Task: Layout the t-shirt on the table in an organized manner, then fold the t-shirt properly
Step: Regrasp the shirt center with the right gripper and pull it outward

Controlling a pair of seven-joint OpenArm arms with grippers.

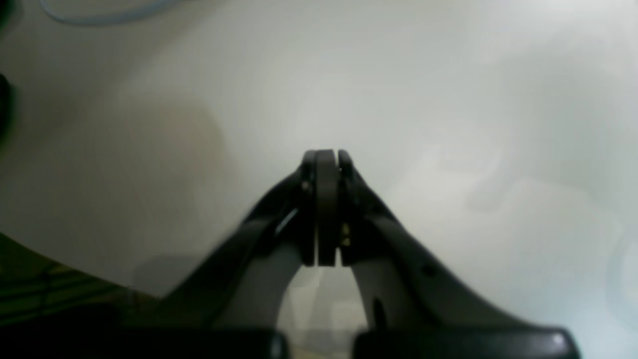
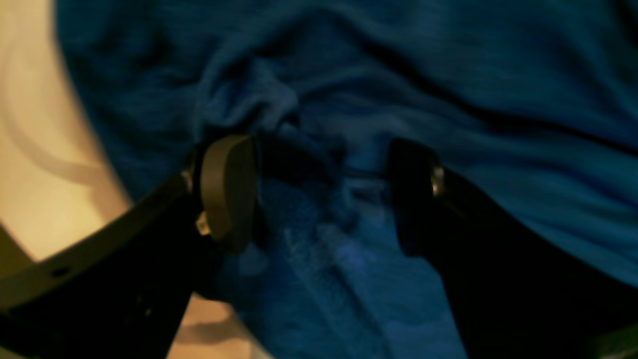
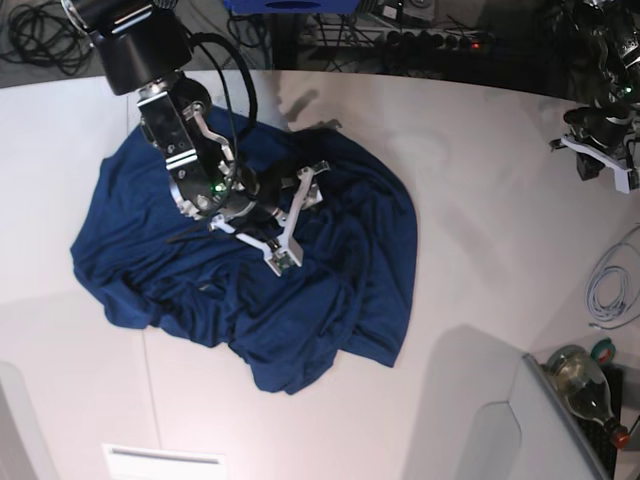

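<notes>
The dark navy t-shirt (image 3: 300, 300) lies crumpled in a wide heap on the white table (image 3: 480, 200), left of centre. My right gripper (image 3: 300, 215) is right over its upper middle, jaws wide open. In the right wrist view the right gripper (image 2: 321, 192) straddles a wrinkled ridge of the t-shirt (image 2: 448, 99), and neither pad presses on the cloth. My left gripper (image 3: 598, 152) hangs at the far right edge, away from the shirt. The left wrist view shows the left gripper (image 1: 326, 155) shut on nothing above the bare table (image 1: 448, 124).
A white cable (image 3: 610, 290) and a bottle (image 3: 580, 375) lie at the right edge. A grey panel (image 3: 490, 440) stands at the bottom right. Dark cables and gear line the back edge. The table's curved rim (image 1: 75, 264) shows low left in the left wrist view.
</notes>
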